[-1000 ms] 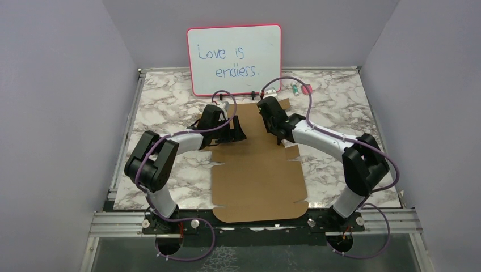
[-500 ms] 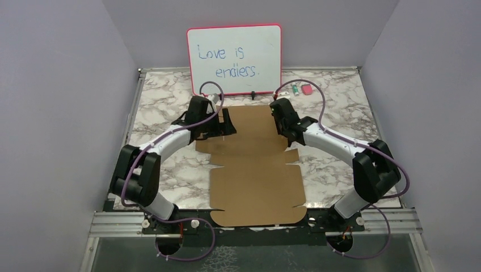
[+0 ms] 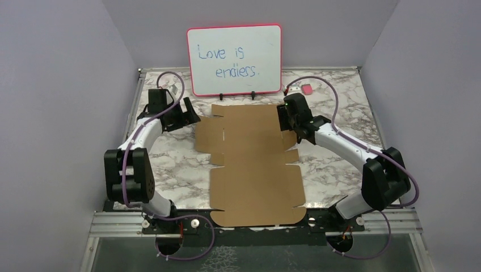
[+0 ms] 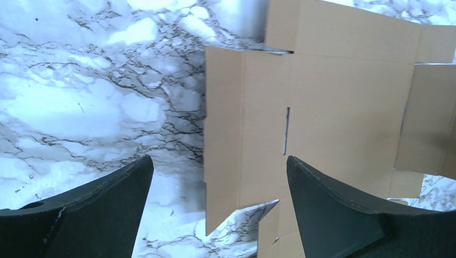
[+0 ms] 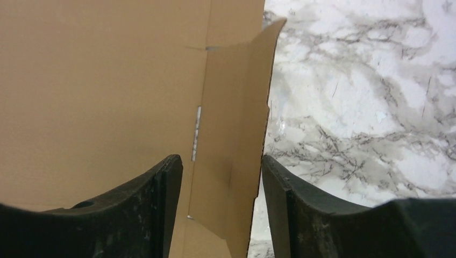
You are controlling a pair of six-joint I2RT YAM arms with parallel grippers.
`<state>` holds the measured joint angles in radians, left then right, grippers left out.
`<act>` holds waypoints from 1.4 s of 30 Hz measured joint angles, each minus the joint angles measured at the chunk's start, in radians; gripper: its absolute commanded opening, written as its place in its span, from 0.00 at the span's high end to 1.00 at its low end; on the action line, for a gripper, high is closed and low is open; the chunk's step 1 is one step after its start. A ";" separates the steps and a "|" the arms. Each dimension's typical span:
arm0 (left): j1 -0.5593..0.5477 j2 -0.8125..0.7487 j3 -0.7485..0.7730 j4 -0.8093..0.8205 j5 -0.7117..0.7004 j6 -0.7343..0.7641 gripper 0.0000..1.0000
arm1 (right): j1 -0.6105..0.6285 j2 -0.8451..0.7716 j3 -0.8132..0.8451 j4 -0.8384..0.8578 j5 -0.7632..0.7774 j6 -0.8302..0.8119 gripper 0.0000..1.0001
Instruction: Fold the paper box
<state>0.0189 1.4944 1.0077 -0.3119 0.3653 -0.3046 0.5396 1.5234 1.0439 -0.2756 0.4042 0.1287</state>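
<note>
The paper box (image 3: 255, 164) is a flat brown die-cut sheet lying open on the marble table, with its flaps spread at the far end. My left gripper (image 3: 190, 116) hangs open just off the sheet's far left flap. In the left wrist view the left gripper (image 4: 219, 161) straddles that flap's edge (image 4: 226, 134) from above without touching it. My right gripper (image 3: 290, 127) is over the far right flap. In the right wrist view the right gripper (image 5: 220, 161) is open, and the slightly raised flap (image 5: 236, 118) runs between the fingers, gripped by neither.
A pink-framed whiteboard (image 3: 234, 59) with writing stands at the back edge, just behind the sheet. A small pink object (image 3: 307, 89) lies at the back right. Lilac walls close in both sides. A metal rail (image 3: 113, 224) runs along the near edge.
Both arms swung outward from the middle of the sheet, the left one far to the left. The far left flap now lies spread out, the far right one still partly raised. The right jaws widened.
</note>
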 measured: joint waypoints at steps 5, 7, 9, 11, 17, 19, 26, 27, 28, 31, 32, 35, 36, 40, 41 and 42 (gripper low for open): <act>0.034 0.127 0.057 -0.021 0.073 0.012 0.08 | -0.049 -0.042 0.000 0.046 -0.088 -0.036 0.21; 0.033 0.167 0.079 -0.029 0.103 0.016 0.13 | -0.070 -0.042 0.002 0.055 -0.133 -0.055 0.18; 0.032 0.196 0.098 -0.033 0.124 0.021 0.19 | -0.085 -0.042 0.002 0.058 -0.169 -0.072 0.16; 0.032 0.221 0.119 -0.036 0.140 0.027 0.25 | -0.091 -0.036 0.010 0.060 -0.202 -0.085 0.16; 0.032 0.319 0.179 -0.038 0.195 0.042 0.43 | -0.092 0.012 0.036 0.096 -0.292 -0.114 0.14; 0.032 0.356 0.197 -0.042 0.211 0.045 0.48 | -0.092 0.028 0.036 0.108 -0.319 -0.126 0.14; 0.032 0.438 0.242 -0.050 0.267 0.065 0.81 | -0.092 0.102 0.070 0.141 -0.429 -0.157 0.12; 0.032 0.442 0.244 -0.050 0.274 0.067 0.85 | -0.092 0.109 0.073 0.145 -0.445 -0.162 0.12; 0.032 0.444 0.245 -0.050 0.280 0.073 0.88 | -0.093 0.118 0.079 0.148 -0.462 -0.169 0.12; 0.031 0.443 0.245 -0.051 0.294 0.091 0.96 | -0.098 0.152 0.103 0.153 -0.513 -0.195 0.12; 0.031 0.443 0.245 -0.051 0.297 0.098 0.97 | -0.101 0.163 0.113 0.153 -0.533 -0.205 0.12; 0.028 0.425 0.242 -0.054 0.300 0.115 0.99 | -0.114 0.189 0.138 0.151 -0.614 -0.246 0.11; 0.026 0.415 0.240 -0.055 0.300 0.121 1.00 | -0.120 0.196 0.150 0.147 -0.645 -0.264 0.11; 0.023 0.336 0.227 -0.056 0.297 0.151 1.00 | -0.143 0.244 0.243 0.106 -0.761 -0.336 0.11; 0.022 0.313 0.225 -0.056 0.296 0.159 1.00 | -0.149 0.262 0.280 0.087 -0.787 -0.356 0.11; 0.020 0.294 0.223 -0.055 0.295 0.166 1.00 | -0.154 0.282 0.317 0.068 -0.809 -0.374 0.11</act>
<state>0.0391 1.7882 1.2304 -0.3668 0.6601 -0.1383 0.3855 1.8057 1.3613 -0.2073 -0.4053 -0.2451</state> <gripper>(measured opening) 0.007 0.891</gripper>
